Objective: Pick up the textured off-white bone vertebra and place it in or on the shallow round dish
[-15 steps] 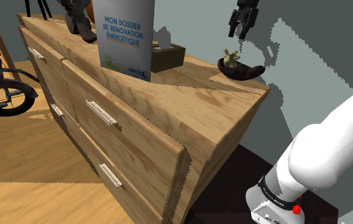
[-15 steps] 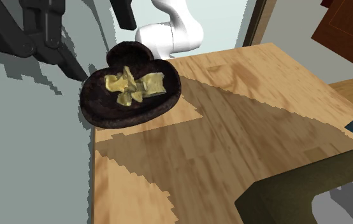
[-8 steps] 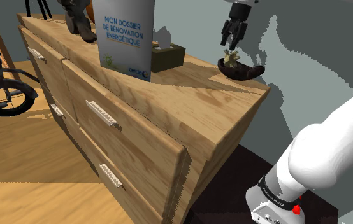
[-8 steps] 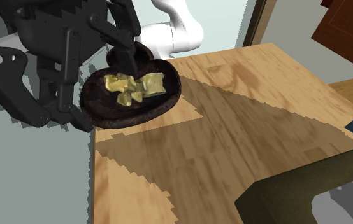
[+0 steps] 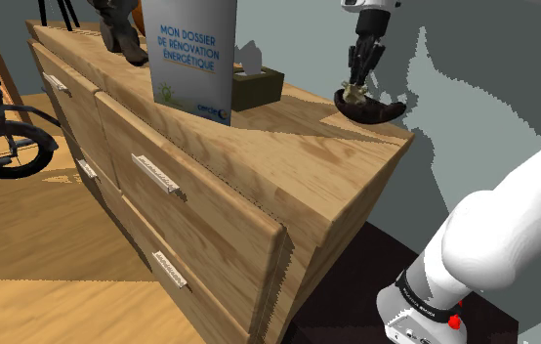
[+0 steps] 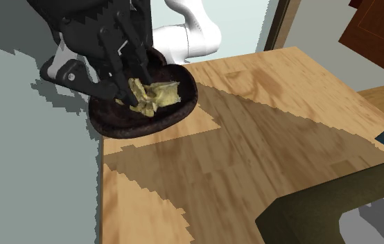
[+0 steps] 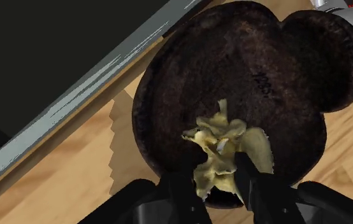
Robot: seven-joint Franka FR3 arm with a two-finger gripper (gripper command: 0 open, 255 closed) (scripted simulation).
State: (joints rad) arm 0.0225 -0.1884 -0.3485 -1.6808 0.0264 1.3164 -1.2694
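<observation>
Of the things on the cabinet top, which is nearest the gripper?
The dark round dish holding the yellowish bone, at the cabinet's end; the gripper reaches into it. Tissue box and brochure stand farther along.

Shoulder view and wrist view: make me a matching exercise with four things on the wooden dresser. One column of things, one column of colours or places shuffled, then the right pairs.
Things:
1. vertebra
2. dish
3. tissue box
4. booklet

Descriptions:
A. dark brown and round
B. blue and white, standing upright
C. pale yellowish, lying in the dish
D. olive, with a white tissue sticking out on top

Pairs: 1-C; 2-A; 3-D; 4-B
</observation>
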